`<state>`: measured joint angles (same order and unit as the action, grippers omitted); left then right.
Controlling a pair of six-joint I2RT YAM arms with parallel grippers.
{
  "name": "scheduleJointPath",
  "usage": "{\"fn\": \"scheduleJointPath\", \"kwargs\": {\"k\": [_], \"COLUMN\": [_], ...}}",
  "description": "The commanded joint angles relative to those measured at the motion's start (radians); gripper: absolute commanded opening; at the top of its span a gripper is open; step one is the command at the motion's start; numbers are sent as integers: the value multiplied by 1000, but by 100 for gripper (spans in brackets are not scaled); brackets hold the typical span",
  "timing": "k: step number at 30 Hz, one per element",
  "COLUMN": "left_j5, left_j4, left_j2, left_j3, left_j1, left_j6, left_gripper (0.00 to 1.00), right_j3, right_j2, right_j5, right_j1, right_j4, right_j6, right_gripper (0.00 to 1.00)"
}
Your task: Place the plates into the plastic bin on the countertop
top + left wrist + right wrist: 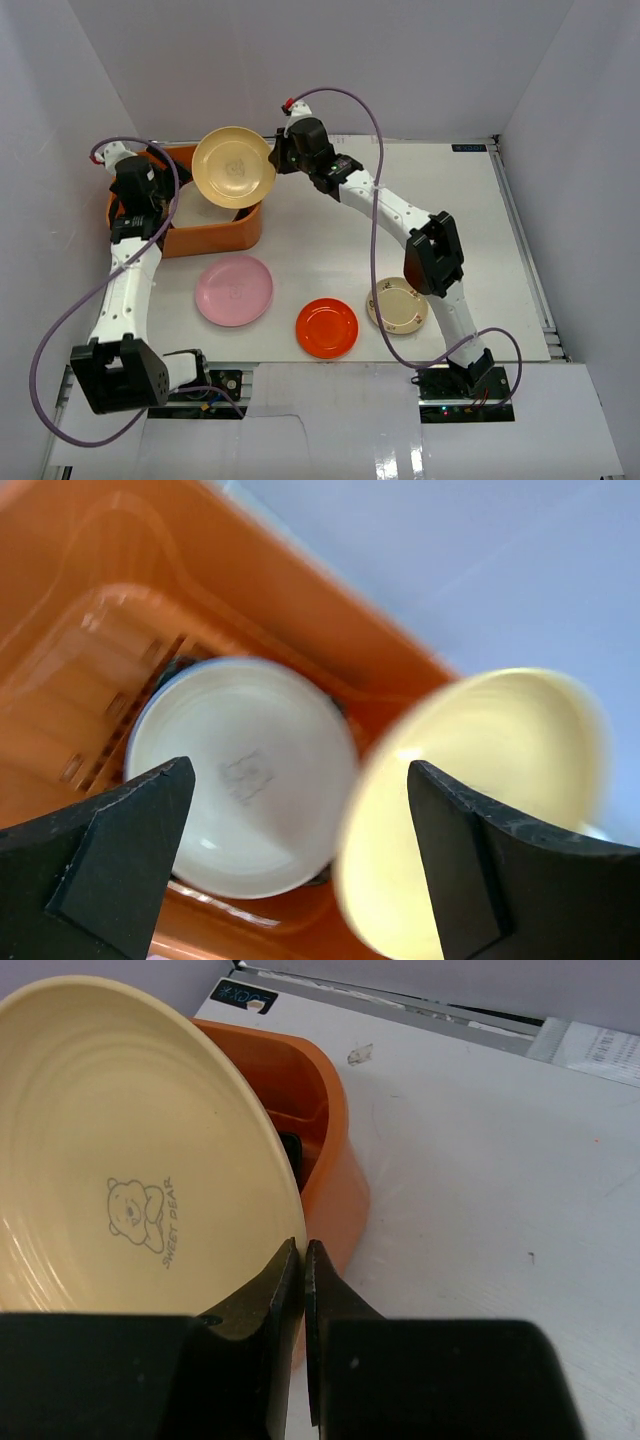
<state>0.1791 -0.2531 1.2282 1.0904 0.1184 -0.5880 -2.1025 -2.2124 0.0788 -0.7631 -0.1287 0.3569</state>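
Note:
My right gripper [274, 160] is shut on the rim of the cream plate [233, 167], holding it tilted over the orange plastic bin [215, 238]; the right wrist view shows the plate [120, 1160] with a bear print and the bin [325, 1155] below it. My left gripper [165, 205] is open over the bin [90, 590], above a white-bottomed plate [240, 775] lying inside; the cream plate [480, 800] shows blurred at the right. On the countertop [330, 235] lie the pink plate [234, 289], the orange-red plate [327, 327] and the beige patterned plate [397, 305].
White walls enclose the countertop on the left, back and right. My right arm stretches across the table's middle from the near right base. A strip label sits at the far right edge [468, 148].

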Motion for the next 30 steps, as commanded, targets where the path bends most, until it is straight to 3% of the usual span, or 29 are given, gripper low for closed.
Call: {"fn": "scheduleJointPath", "kwargs": {"k": [1,5,13,15,16,20,21,24,30], "left_j5": [-70,-122,-311,-323,-329,-349,-360,-434,-642], "left_j4": [69,72,71,60,52,17,14,-11,-107], "left_j2": [-131,-177,-291,-309,-315,-349,-357,-371,-389], "left_j3": [109,173,69,45,42,54,55,55,-71], "left_j1": [-57,-189,-240,-249,-256,-276,-279,-302,-338], "left_j6": [2,57,39,54,63,85,82,71,34], "left_gripper": [98,98,98,98,98,98,98,98,92], "right_j3": [-122,-165,-205,-208,-211,-179,-165,-65,515], "right_j2": [-36,-113,-191,-199,-199,-141,-118,8,464], "right_j5": [1,18,116,125,133,135,127,108,67], "right_j1": [-33,-97,-186,-192,-197,-200,-200,-194,-104], "right_j4": [64,116,208,221,222,247,253,262,316], "right_j6": [-21,-25,-88,-88,-90,-93,-102,-122,-111], "right_gripper": [8,8,9,17,28,49,50,48,32]}}
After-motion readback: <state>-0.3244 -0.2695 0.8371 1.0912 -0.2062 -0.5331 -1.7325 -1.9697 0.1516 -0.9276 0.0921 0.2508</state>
